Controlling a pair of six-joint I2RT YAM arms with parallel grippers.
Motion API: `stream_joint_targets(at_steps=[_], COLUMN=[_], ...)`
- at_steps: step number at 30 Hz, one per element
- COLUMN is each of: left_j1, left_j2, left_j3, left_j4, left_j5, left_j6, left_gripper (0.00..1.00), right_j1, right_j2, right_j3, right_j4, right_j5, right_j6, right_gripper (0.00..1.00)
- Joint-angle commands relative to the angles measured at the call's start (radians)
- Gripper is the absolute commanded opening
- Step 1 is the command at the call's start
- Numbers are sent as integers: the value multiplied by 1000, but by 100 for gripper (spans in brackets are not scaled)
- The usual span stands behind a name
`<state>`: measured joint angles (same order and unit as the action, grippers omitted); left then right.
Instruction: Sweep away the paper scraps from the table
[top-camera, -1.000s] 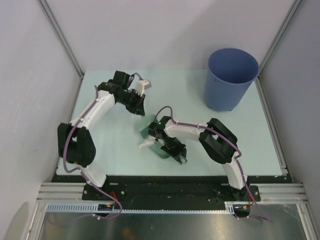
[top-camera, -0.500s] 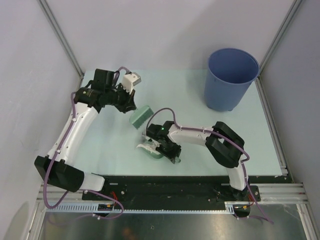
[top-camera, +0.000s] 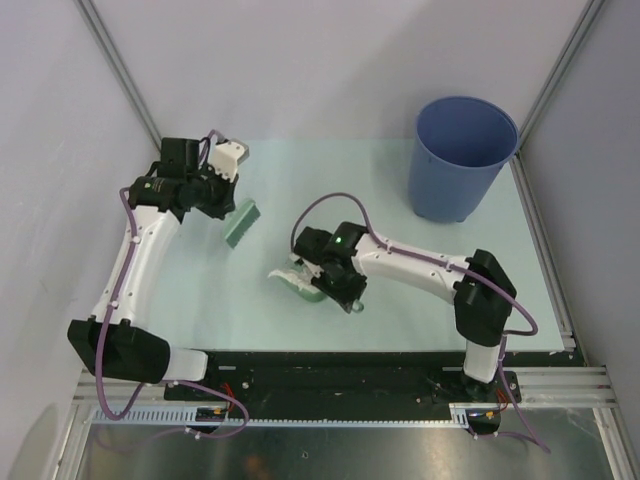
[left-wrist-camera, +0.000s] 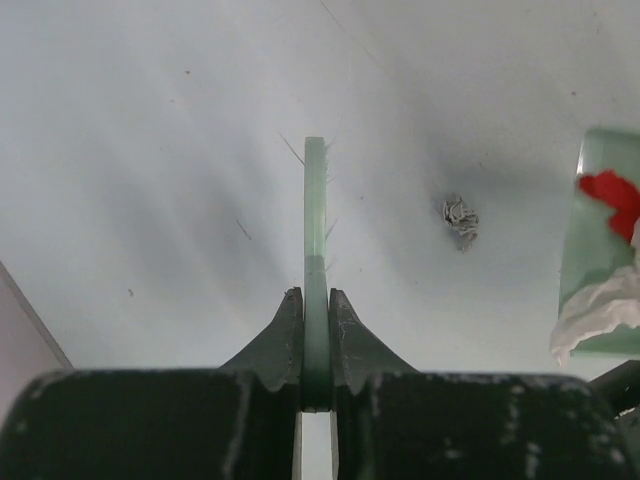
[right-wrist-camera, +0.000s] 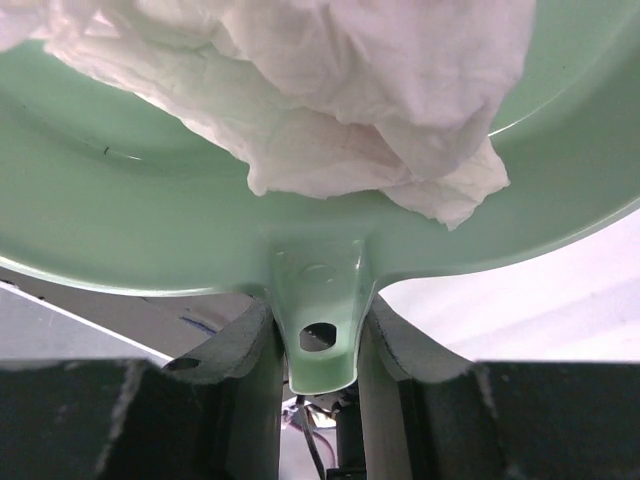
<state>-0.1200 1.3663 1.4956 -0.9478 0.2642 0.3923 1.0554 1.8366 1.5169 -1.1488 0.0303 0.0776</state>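
Table (top-camera: 200, 290) spans the top view, with a blue bin (top-camera: 463, 155) standing at its far right corner. Left arm (top-camera: 140, 250) rises from its base along the left edge, and its wrist bends right near the far left corner. Right arm (top-camera: 420, 268) folds at its elbow near the near edge, and its forearm stretches left toward the table's middle. Right gripper (right-wrist-camera: 320, 340) has its jaws clamped tight on the handle stub of the dustpan (right-wrist-camera: 150, 220), which sits low near the table's centre. Left gripper (left-wrist-camera: 316, 320) has its jaws nearly together, pinching the brush (left-wrist-camera: 315, 220), seen edge-on as a thin green strip pointing away from the wrist. Whether its bristles touch the table cannot be told. A white crumple (right-wrist-camera: 330, 90) lies in the dustpan, filling much of the right wrist view. The left wrist view shows a red piece (left-wrist-camera: 612, 190) beside it in the pan. A grey scrap (left-wrist-camera: 460, 215) lies on the bare table between brush and dustpan, apart from both.
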Motion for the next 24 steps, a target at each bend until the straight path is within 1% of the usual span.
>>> stream_joint_targets(at_steps=[1,2,3,5,6,7,8,9,10,11,12,13,14,15,17,18,19,20,21,22,23,24], left_j1=[10,11,11,11,13,13,11,11,11,11,11,11,11,11,11,11,11,11,10,10,6,6], left_j2=[-50,-53,-53,-55,-53,-53,-52,-53,-50,-47,-46,-44,-41,-41,-41,-41,-42,-39,-35,-33,-30,-27], left_j3=[-23,-34,-38,-55,-63,-72,-75,-80,-87,-89,-93,-95,-97,-97,-100,-100,-100,-98,-100,-98,-95,-97], left_j4=[35,37,38,41,43,43,43,41,43,43,43,43,43,43,43,43,43,43,43,43,43,41], left_j5=[3,3,6,18,23,30,47,56,67,85,96,102,105,106,104,104,107,110,116,118,118,119], left_j6=[22,22,22,23,23,22,22,20,17,14,11,11,8,7,8,8,10,10,10,8,7,2], left_gripper=[0,0,0,0,0,0,0,0,0,0,0,0,0,0,0,0,0,0,0,0,0,0], right_j1=[-82,-103,-127,-201,-225,-251,-315,-343,-382,-453,-497,-532,-566,-628,-679,-734,-768,-797,-845,-860,-871,-882], right_j2=[-48,-36,-33,-16,9,21,33,45,43,39,35,33,30,26,-2,-17,-34,-40,-46,-51,-66,-79], right_j3=[172,207,288,376,487,537,604,659,722,758,790,857,879,905,940,937,933,912,893,866,795,746], right_j4=[-149,-169,-193,-256,-278,-317,-339,-357,-342,-344,-344,-341,-335,-322,-269,-243,-179,-148,-78,-36,18,132], right_j5=[98,115,131,192,210,241,258,275,299,306,324,354,367,385,456,468,496,525,560,651,704,742], right_j6=[-18,-22,-27,-44,-51,-64,-74,-97,-107,-113,-108,-111,-124,-154,-206,-276,-309,-343,-439,-488,-559,-628], right_gripper=[0,0,0,0,0,0,0,0,0,0,0,0,0,0,0,0,0,0,0,0,0,0])
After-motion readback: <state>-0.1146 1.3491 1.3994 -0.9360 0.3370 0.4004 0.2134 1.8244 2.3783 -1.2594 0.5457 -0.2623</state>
